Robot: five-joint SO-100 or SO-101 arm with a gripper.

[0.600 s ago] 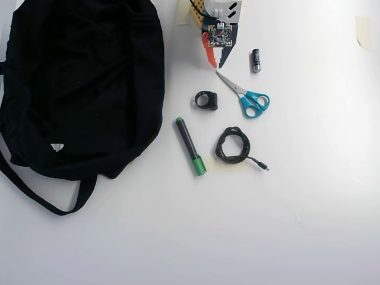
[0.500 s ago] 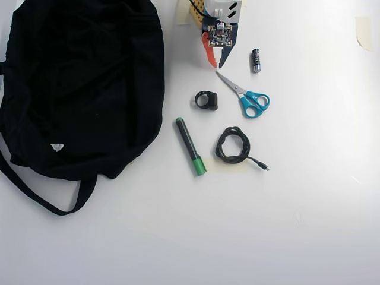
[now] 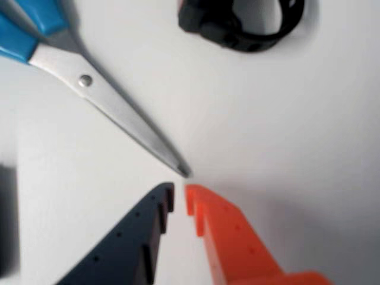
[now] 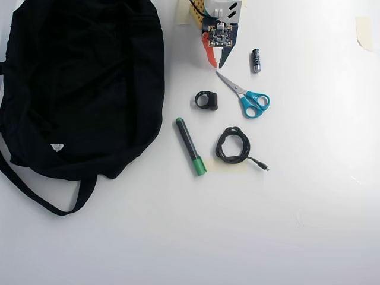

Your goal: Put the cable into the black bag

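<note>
The black cable [image 4: 221, 149] lies coiled on the white table in the overhead view, its plug end trailing to the lower right. The black bag [image 4: 83, 83] lies flat at the left with its strap looping toward the front. My gripper [image 4: 217, 64] is at the top centre, well behind the cable, pointing down at the table. In the wrist view the gripper [image 3: 179, 191] has a dark finger and an orange finger, their tips almost together with nothing between them. The cable and the bag are out of the wrist view.
Blue-handled scissors [image 4: 246, 95] lie just right of the gripper, with the blade tip close to the fingertips in the wrist view [image 3: 113, 104]. A small black ring-shaped object [image 4: 212, 102] [image 3: 237, 35], a green-capped marker [image 4: 190, 145] and a battery [image 4: 256, 60] lie nearby.
</note>
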